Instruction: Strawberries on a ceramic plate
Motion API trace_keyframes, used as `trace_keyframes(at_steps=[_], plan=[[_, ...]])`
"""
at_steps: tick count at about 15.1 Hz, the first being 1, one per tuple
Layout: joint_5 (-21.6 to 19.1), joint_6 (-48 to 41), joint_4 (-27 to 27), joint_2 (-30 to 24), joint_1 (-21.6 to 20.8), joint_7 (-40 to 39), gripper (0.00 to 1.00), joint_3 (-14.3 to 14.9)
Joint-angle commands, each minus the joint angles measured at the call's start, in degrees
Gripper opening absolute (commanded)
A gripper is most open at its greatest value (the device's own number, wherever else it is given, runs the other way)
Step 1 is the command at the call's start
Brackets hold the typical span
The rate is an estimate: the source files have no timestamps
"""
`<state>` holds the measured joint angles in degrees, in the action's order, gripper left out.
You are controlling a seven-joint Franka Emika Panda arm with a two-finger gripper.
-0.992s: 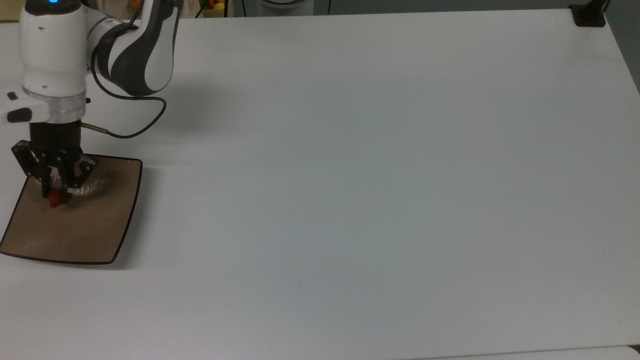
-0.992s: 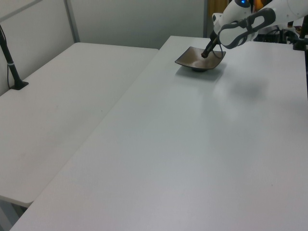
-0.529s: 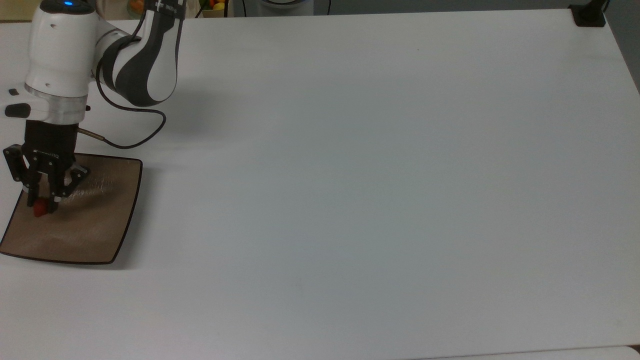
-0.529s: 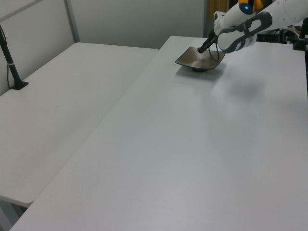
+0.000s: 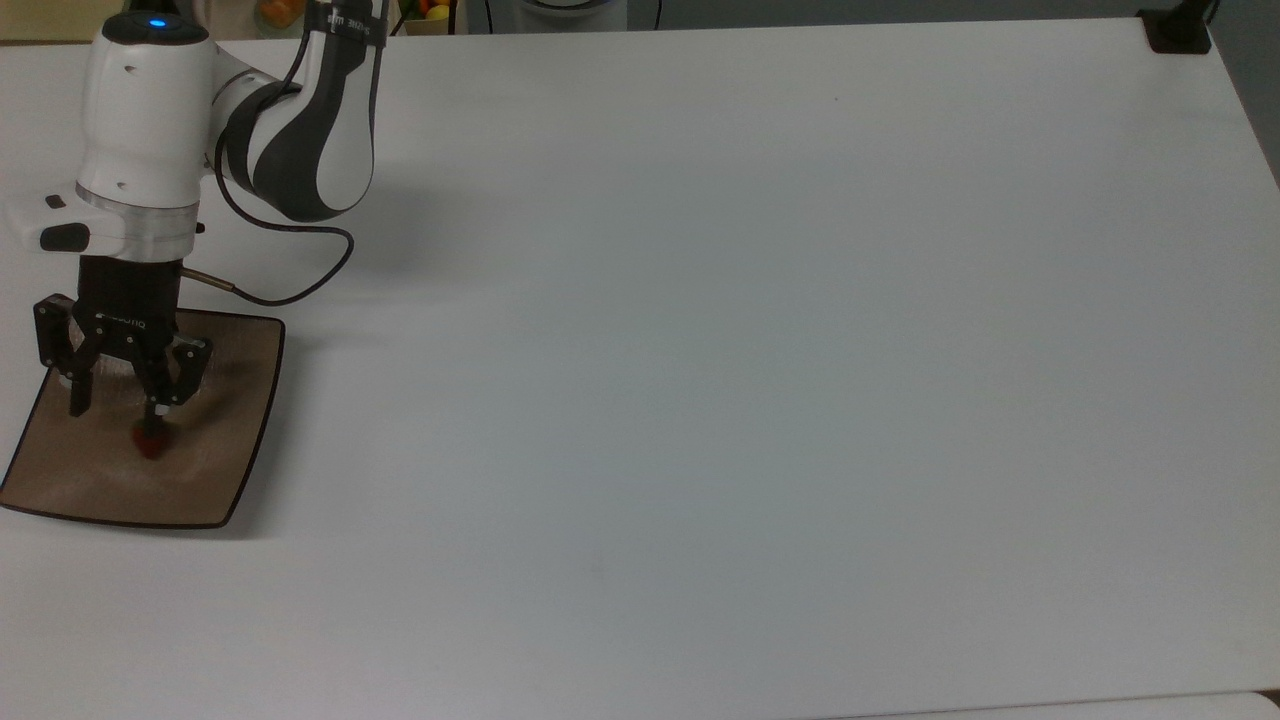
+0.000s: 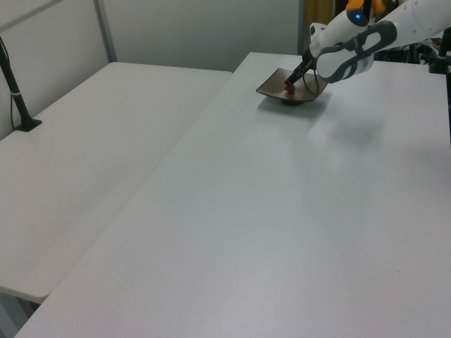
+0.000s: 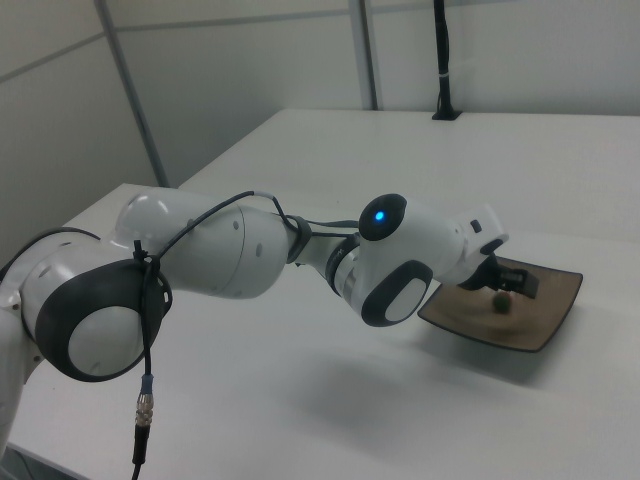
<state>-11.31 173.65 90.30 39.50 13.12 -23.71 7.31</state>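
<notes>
The small dark-red strawberry (image 5: 150, 441) lies on the glossy tan square ceramic plate (image 5: 225, 470), jaws spread apart, holding nothing.

White tabletop (image 5: 760, 380) runs wide and bare away from the hand (image 5: 115, 415) toward the top view's right. Black clamp base (image 5: 1180, 32) sits at the far corner, well apart from the hand, opp. end of the top edge. Behind the hand, past the tabletop's back edge, a bit of orange/yellow stuff (image 5: 437, 10), too small to tell what. Left view: 2nd white table (image 6: 91, 162) alongside, well apart from the hand, w/ black post (image 6: 15, 91) at its far side. Right view: grey wall panels (image 7: 240, 90) and black pole (image 7: 442, 60) beyond the hand.
</notes>
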Motion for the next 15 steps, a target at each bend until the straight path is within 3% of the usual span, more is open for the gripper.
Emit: trace_keyframes(at_steps=[1,6,12,15], plan=[[-1.43,-1.64,3.12,-4.16,-0.72,-1.16,1.0,-0.28],[-0.9,-23.14,4.36,-14.69,-1.95,-1.52,1.0,-0.19],[-1.43,-59.87,3.83,-30.34,-5.9,1.46,1.0,0.24],[0.32,-75.07,0.77,-35.8,-7.57,3.14,1.0,-0.11]])
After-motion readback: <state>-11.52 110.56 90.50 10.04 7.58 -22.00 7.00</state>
